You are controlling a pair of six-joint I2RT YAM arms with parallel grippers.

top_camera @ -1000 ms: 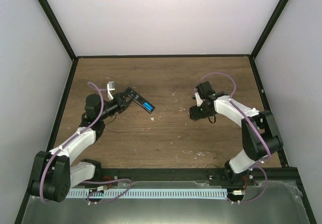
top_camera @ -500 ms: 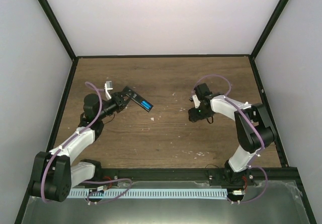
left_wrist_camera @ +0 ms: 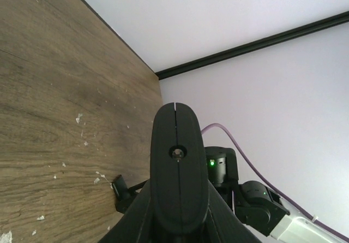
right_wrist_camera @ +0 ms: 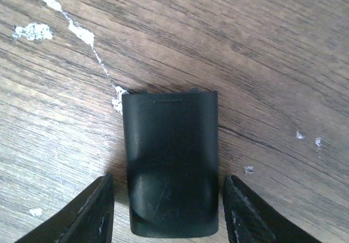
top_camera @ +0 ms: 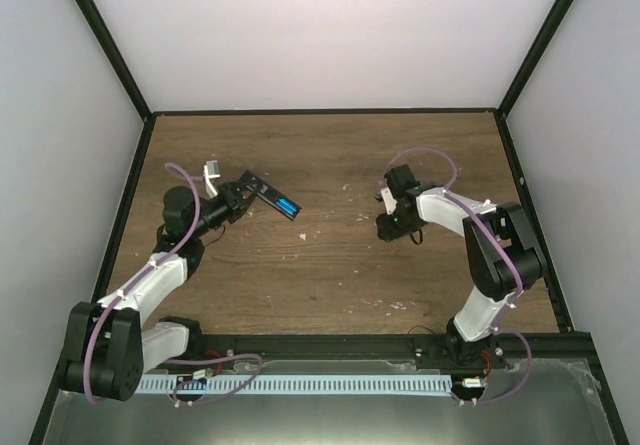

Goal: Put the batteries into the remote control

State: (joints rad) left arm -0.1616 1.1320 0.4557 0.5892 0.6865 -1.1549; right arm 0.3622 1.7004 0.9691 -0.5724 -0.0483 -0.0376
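Two grippers work well apart on the wooden table, with a broad bare stretch of boards between them and more open room toward the far rail. Black frame rails close the table on the left, far and right sides, and pale walls rise behind them. Neither gripper is close to a rail.

The boards are dark brown, worn, and scattered with white specks.

On our left side, the left gripper is clamped on one end of the remote control. The slim black bar sticks out toward the middle of the table. The batteries sit in it near the free end and show as one bright blue strip, so we cannot separate them into two from above.

On the right, the right gripper points down over a small black cover piece lying flat on the wood. Its fingers stand apart on either side of the cover, and a thin gap shows on each side.

The left wrist camera sees only the rounded end of the remote, so its buttons and the batteries are hidden there. The free end is held clear of the table. The lower edge of the right wrist view cuts off the fingers.
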